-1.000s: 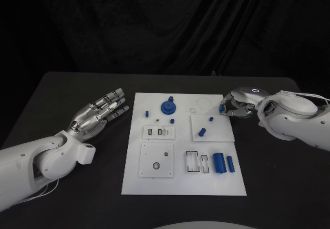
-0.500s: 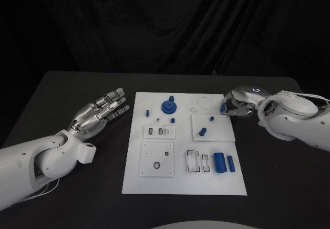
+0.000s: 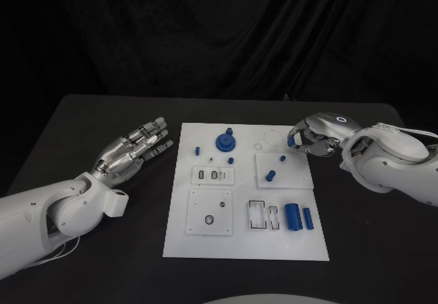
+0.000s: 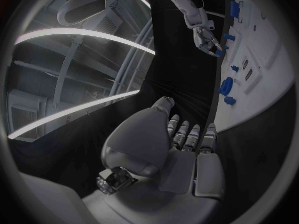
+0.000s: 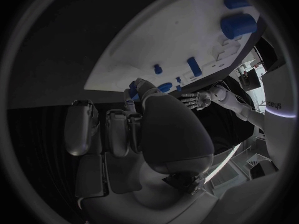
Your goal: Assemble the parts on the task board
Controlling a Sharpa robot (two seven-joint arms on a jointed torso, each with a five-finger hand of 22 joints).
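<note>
We saw the right robot hand (image 3: pixel 310 139) pinching a small blue part (image 3: pixel 293 142), fingers curled in round it, right at the task board (image 3: pixel 245 244)'s right edge near the far right corner. The part sat off the plate surface, just beside the raised square sub-plate (image 3: pixel 292 180) that already carried a blue peg (image 3: pixel 269 176). In the right wrist view the blue part (image 5: pixel 132 88) showed at the fingertips, mostly hidden by them, so we couldn't tell its orientation.

Risks as we judged them: the pinch looked shallow, so the part could twist or drop on the way to its seat. The curled fingers blocked the view of the part, so misalignment at insertion was likely to go unnoticed. The blue gear (image 3: pixel 225 140) and small pegs nearby could get knocked if the robot hand swept low across the board.

Right arm came in from the desk's right edge, wrist bent inward toward the board. The left robot hand (image 3: pixel 132 149) lay spread, holding nothing, over the desk just beside the board's left edge.
</note>
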